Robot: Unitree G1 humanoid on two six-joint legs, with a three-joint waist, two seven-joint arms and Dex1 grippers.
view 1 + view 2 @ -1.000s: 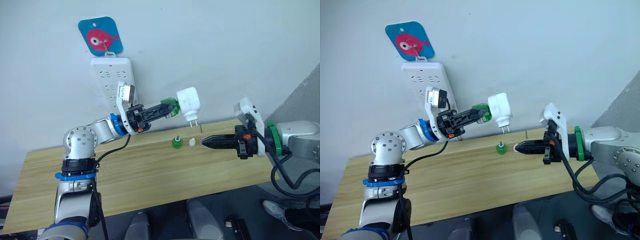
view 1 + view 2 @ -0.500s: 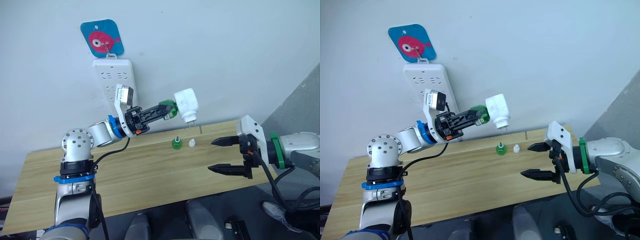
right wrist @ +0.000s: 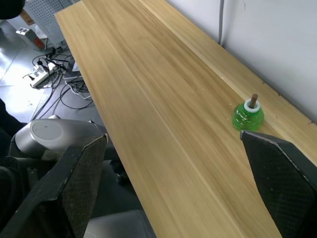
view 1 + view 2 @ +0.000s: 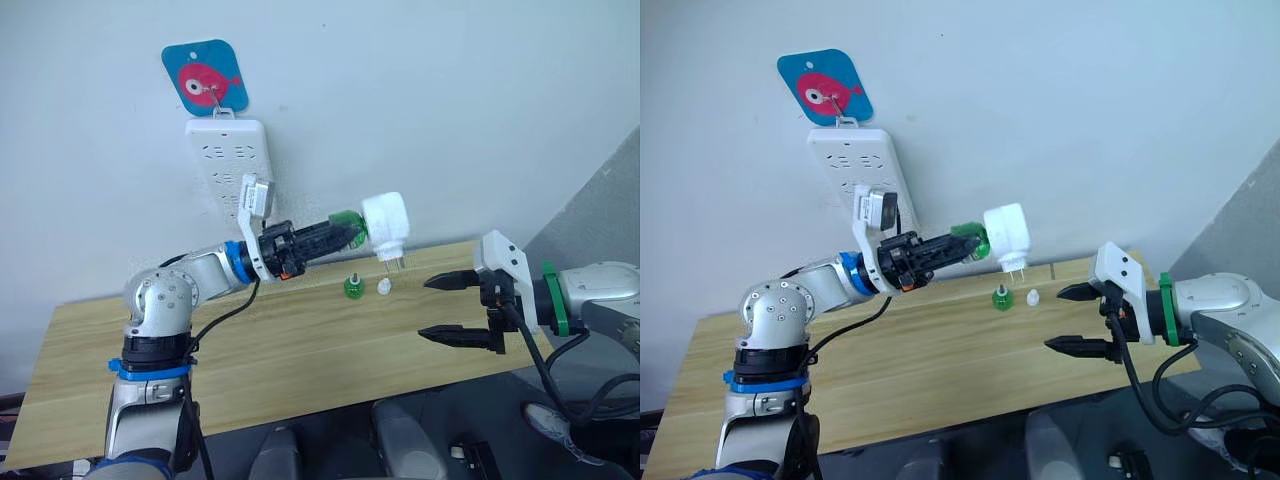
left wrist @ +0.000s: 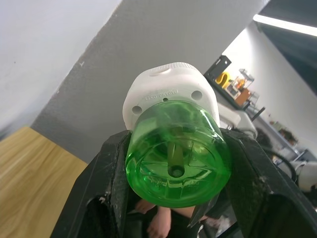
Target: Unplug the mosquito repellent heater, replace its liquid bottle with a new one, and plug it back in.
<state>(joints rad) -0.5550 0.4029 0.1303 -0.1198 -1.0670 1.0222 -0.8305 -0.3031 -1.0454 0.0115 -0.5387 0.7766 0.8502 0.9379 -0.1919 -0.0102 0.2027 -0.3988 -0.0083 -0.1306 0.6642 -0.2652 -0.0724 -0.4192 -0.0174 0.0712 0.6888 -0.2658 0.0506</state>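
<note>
Left hand (image 4: 340,231): clamped on green bottle (image 5: 176,160) fitted in mosquito repellent heater (image 4: 385,221), held above the tabletop (image 4: 250,350). Right hand (image 4: 450,308): fingers apart, over the tabletop's right end, touching nothing.

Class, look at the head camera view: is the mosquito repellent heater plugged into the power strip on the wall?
No. The left gripper holds the mosquito repellent heater over the table, apart from the power strip.

We hold the mosquito repellent heater (image 4: 1006,231) by its green bottle (image 4: 971,241) in our left gripper (image 4: 958,245), above the wooden table (image 4: 890,360). On the table stand a second green bottle (image 4: 1002,295) and a white cap (image 4: 1033,297). Near them, our right gripper (image 4: 1068,318) hovers with fingers spread.
</note>
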